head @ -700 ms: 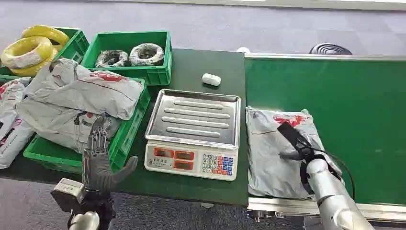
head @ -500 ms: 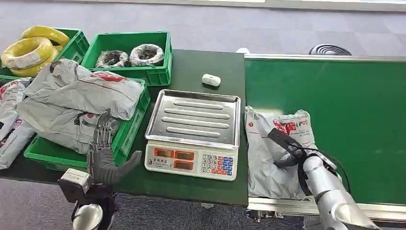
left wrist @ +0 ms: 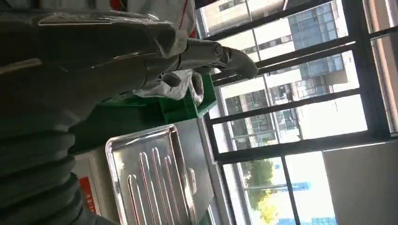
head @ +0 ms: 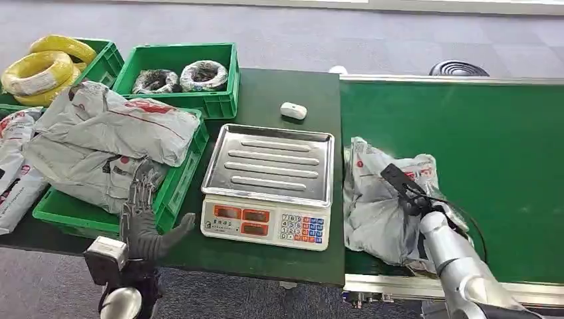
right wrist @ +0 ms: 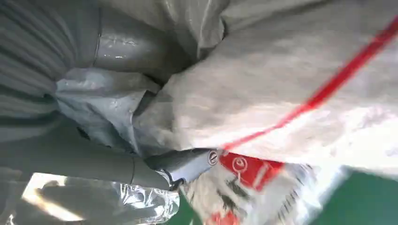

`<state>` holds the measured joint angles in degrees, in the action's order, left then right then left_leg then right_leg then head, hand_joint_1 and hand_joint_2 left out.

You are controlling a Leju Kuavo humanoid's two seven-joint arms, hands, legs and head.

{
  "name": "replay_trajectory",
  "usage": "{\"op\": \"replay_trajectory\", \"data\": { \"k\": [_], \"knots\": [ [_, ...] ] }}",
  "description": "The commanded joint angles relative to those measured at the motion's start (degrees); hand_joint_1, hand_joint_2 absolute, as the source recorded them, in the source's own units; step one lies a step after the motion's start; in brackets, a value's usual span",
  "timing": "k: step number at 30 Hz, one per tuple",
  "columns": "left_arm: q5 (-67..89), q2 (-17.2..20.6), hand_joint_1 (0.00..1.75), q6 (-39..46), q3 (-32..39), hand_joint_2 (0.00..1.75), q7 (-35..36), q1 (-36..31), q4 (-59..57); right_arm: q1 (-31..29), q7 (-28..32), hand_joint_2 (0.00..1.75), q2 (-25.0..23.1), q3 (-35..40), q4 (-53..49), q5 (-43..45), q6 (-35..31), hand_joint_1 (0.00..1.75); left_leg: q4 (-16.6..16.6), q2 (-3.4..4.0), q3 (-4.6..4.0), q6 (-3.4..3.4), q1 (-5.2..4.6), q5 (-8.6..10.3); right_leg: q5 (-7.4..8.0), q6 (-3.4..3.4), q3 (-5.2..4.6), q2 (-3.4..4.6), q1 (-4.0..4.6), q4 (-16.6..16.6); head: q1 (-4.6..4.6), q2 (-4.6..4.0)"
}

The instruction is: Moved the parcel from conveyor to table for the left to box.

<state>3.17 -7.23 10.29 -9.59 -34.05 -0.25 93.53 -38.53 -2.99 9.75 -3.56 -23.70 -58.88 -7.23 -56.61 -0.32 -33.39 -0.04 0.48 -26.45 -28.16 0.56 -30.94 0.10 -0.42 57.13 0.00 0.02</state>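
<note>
A grey plastic parcel (head: 376,199) with red print lies crumpled on the green conveyor (head: 492,146), by its left edge. My right hand (head: 407,193) grips the parcel from the near side, and part of the bag has bunched up and lifted. In the right wrist view, the parcel (right wrist: 281,93) is pressed against the hand (right wrist: 94,154), with its fingers (right wrist: 183,164) curled into the film. My left hand (head: 141,212) is held upright with its fingers spread, holding nothing, at the table's front edge beside the green crate (head: 174,193) of parcels. The same open left hand (left wrist: 117,61) appears close up in the left wrist view.
A scale with a steel tray (head: 269,163) stands on the dark table (head: 279,86) between crate and conveyor. A small white object (head: 293,110) lies behind the scale. Crates at the back hold wrapped coils (head: 203,73) and yellow cable coils (head: 40,70). More parcels (head: 13,173) lie at far left.
The parcel was lying flat on the belt; my right hand has closed on it and pulled it together, so it now stands bunched and partly lifted. My left hand has barely moved.
</note>
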Motion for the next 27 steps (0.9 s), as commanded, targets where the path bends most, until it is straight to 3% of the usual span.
{"op": "replay_trajectory", "data": {
  "k": [1,15,16,18,22,24,25,26,27],
  "knots": [
    [0.5,-0.2,0.0,1.1,2.4,1.75,-0.2,1.7,2.1,0.7,-3.4,1.75,-1.3,-3.5,-18.7,-0.1,-12.3,1.75,0.0,0.17,-0.06,-0.01,-0.07,-0.01,0.01,-0.01,-0.17,0.13,-0.07,0.0,0.0,-0.02],
    [0.5,-0.2,0.0,1.2,2.3,1.75,-0.2,1.7,2.0,1.2,-3.5,1.75,-1.4,-3.5,-18.5,-0.1,-12.8,1.75,0.0,0.06,-0.02,0.0,-0.03,0.0,0.01,-0.01,-0.08,0.04,-0.03,0.0,0.04,0.0],
    [0.6,-0.1,0.0,1.3,2.2,1.75,-0.3,1.6,1.9,1.1,-2.7,1.75,-1.7,-4.2,-18.9,0.1,-16.8,1.75,0.1,0.08,0.01,-0.01,-0.04,0.0,0.01,-0.01,-0.05,0.05,-0.04,0.0,0.02,0.0],
    [0.6,0.2,0.0,1.6,2.1,1.75,-0.8,1.1,1.7,1.8,-0.8,1.75,-1.9,-5.6,-24.0,0.2,-25.0,1.75,0.0,0.06,-0.01,-0.01,-0.03,0.0,0.0,-0.01,-0.07,0.04,-0.03,0.0,0.02,0.0],
    [0.9,0.2,0.0,3.3,2.1,1.75,-2.0,-0.7,1.0,3.3,1.6,1.75,-3.5,-4.4,-40.3,-1.1,-26.8,1.75,0.0,0.04,-0.16,-0.02,-0.08,0.03,0.0,-0.02,-0.24,0.01,-0.08,0.1,0.02,0.0],
    [1.1,0.6,0.0,4.3,3.0,1.75,-3.8,-1.8,1.2,0.9,9.3,1.75,-5.6,1.0,-43.5,5.6,-15.7,1.75,0.0,0.07,-0.16,-0.01,-0.05,0.01,0.02,-0.02,-0.23,0.07,-0.05,0.1,0.02,0.0],
    [1.1,0.6,0.0,4.7,4.0,1.75,-4.1,-2.1,1.6,-1.9,7.7,1.75,-7.5,3.4,-41.5,8.0,-8.5,1.75,-0.1,0.48,-0.19,-0.04,-0.09,-0.03,0.07,-0.05,-0.45,0.47,-0.09,0.2,0.02,0.0],
    [1.0,0.6,0.0,4.8,4.7,1.75,-4.6,-2.3,1.8,-5.0,4.6,1.75,-8.2,7.6,-37.3,6.7,1.6,1.75,0.0,0.36,-0.2,-0.03,-0.08,-0.01,0.05,-0.03,-0.34,0.33,-0.07,0.1,0.0,0.0],
    [0.8,0.6,0.0,4.5,5.1,1.75,-4.8,-2.9,1.6,-7.2,7.0,1.75,-10.1,8.5,-32.5,12.3,8.5,1.75,0.0,0.45,-0.21,-0.02,-0.07,0.0,0.08,-0.03,-0.39,0.43,-0.06,0.2,0.06,0.0]
  ]
}}
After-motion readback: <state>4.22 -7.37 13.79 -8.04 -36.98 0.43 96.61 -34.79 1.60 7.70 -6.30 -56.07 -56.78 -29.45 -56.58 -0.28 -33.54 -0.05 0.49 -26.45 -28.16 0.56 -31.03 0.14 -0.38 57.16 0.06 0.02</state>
